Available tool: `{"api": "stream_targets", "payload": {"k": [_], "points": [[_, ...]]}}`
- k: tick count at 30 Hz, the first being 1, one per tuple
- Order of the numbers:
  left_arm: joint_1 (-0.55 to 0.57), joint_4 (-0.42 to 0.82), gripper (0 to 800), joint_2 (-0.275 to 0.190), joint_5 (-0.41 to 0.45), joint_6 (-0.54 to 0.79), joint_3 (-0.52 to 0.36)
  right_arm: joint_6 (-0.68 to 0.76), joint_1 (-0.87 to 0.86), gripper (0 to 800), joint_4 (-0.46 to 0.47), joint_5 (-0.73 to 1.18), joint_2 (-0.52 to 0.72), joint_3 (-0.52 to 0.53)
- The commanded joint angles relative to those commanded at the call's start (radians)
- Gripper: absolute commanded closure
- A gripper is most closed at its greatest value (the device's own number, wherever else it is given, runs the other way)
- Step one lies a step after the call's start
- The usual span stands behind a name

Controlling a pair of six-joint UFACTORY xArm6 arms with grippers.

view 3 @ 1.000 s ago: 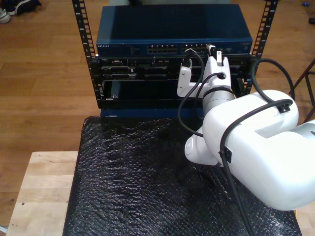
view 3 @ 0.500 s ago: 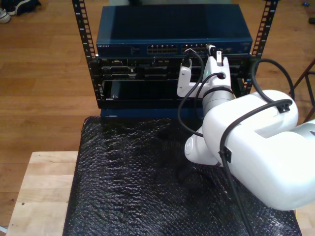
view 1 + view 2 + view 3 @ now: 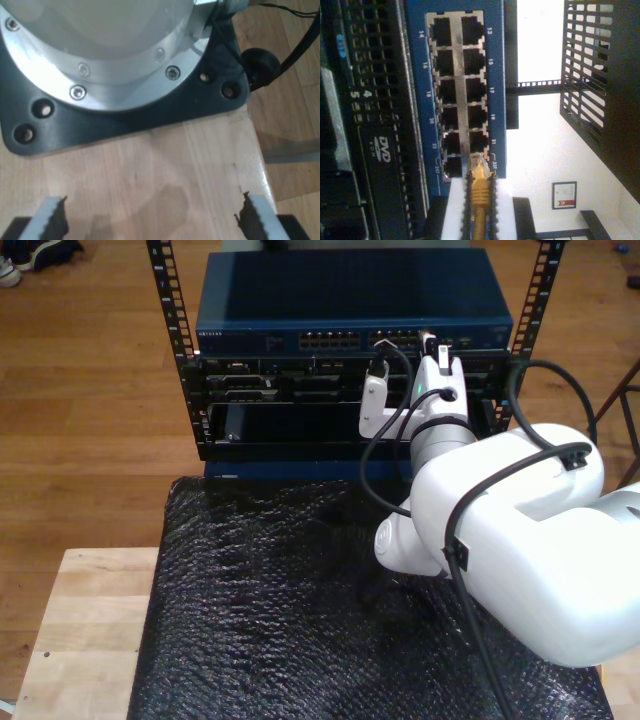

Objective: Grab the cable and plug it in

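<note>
The yellow-orange cable (image 3: pixel 479 202) runs between the dark fingers (image 3: pixel 466 212) of my second gripper (image 3: pixel 479 176), which is shut on it. Its clear plug (image 3: pixel 478 164) sits at the edge of the blue switch (image 3: pixel 417 75), beside the end ports of the port block (image 3: pixel 455 90); I cannot tell whether it is seated. In the exterior view the white arm reaches to the switch (image 3: pixel 350 300), with my second gripper (image 3: pixel 432 343) at the ports on the exterior view's right. My first gripper (image 3: pixel 152 217) is open over a bare wooden table (image 3: pixel 175 165), with nothing between its fingers.
The switch sits in a black rack (image 3: pixel 165 300) above dark server units (image 3: pixel 280 390). A black bubble-wrap mat (image 3: pixel 280 610) covers the wooden table (image 3: pixel 90 620) in front. A round arm base on a black plate (image 3: pixel 125 115) is ahead of my first gripper.
The arm at the switch has edged very slightly down. Nothing else has moved.
</note>
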State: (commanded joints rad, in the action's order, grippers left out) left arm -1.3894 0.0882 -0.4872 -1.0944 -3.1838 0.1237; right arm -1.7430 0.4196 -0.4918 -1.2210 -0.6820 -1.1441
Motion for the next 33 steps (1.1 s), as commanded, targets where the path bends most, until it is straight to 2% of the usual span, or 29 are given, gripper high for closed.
{"api": "stream_targets", "payload": {"k": [33], "points": [[0.0, 0.0, 0, 0.0, 0.0, 0.0, 0.0, -0.002, 0.0, 800, 0.002, 0.0, -0.031, -0.035]]}}
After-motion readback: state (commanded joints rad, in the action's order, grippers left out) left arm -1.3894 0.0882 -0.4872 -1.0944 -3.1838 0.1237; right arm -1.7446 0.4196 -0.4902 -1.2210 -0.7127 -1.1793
